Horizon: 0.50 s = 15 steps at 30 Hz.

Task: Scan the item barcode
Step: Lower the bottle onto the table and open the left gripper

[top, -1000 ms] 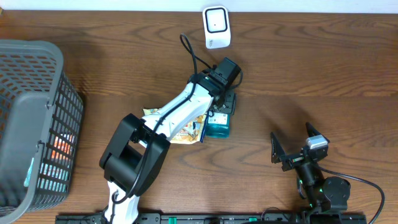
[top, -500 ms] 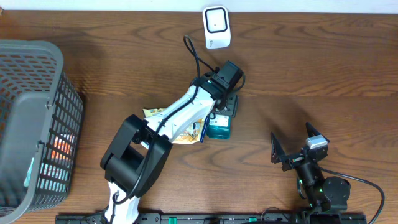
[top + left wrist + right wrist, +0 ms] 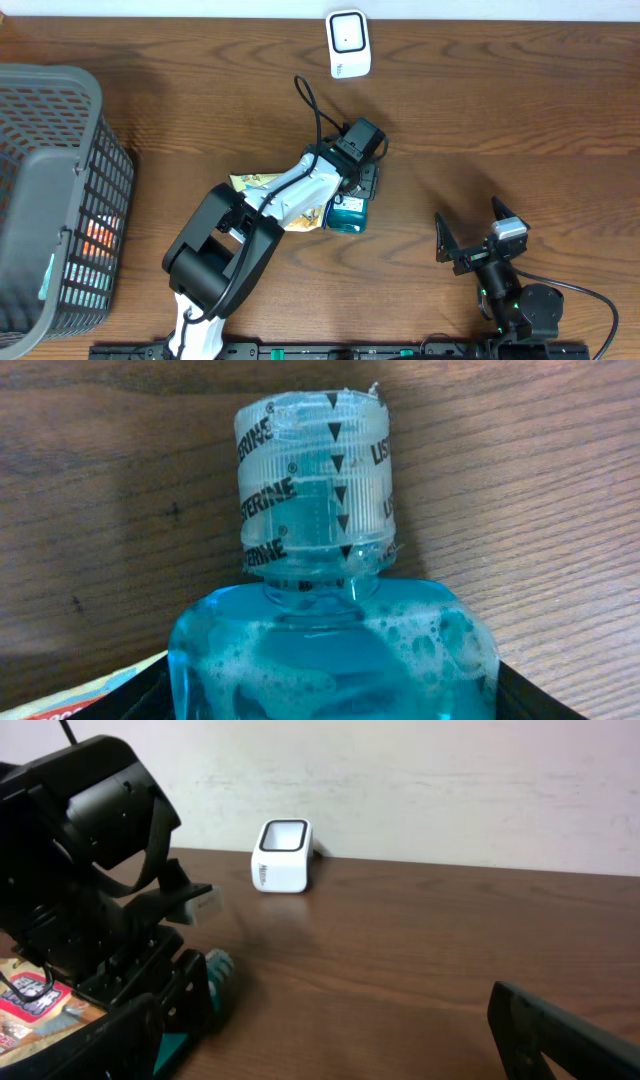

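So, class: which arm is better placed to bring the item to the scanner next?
Left. The left hand is closed around the mouthwash bottle, nearer the scanner. The right hand is open and empty, off to the side.

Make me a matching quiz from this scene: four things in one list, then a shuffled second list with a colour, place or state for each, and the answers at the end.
Things:
1. mouthwash bottle
2. scanner
3. basket
4. right pincer

Descriptions:
A. grey, far left in the overhead view
B. open, holding nothing
C. white, at the top of the overhead view
D. foamy blue liquid inside

Pairs: 1-D, 2-C, 3-A, 4-B.
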{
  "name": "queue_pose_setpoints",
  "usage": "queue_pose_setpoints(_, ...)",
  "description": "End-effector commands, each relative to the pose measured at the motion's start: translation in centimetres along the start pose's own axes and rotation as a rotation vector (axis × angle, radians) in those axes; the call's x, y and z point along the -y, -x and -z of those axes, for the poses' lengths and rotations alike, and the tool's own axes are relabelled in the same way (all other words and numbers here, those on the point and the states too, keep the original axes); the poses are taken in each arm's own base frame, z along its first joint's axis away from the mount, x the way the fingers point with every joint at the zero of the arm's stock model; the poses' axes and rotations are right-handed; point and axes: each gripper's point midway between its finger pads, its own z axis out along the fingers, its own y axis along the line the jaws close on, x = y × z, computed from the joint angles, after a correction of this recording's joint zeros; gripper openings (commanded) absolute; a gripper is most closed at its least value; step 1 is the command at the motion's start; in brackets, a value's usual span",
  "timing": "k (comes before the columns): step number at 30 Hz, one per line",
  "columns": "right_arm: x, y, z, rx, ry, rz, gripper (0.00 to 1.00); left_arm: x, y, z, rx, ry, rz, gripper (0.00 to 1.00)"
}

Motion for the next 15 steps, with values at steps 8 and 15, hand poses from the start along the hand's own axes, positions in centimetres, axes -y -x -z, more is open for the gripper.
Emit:
queue_pose_setpoints(8, -0.1, -0.1, 0.0, -0.001, 0.002, -0.006, 0.99, -0.6, -0.7, -0.6, -0.008, 0.019, -0.011, 0.7)
queue_pose_setpoints(15, -0.1, -0.1, 0.0, -0.001, 0.002, -0.006, 0.99, 0.5, 1.3, 0.9, 0.042, -0.007, -0.019, 0.99)
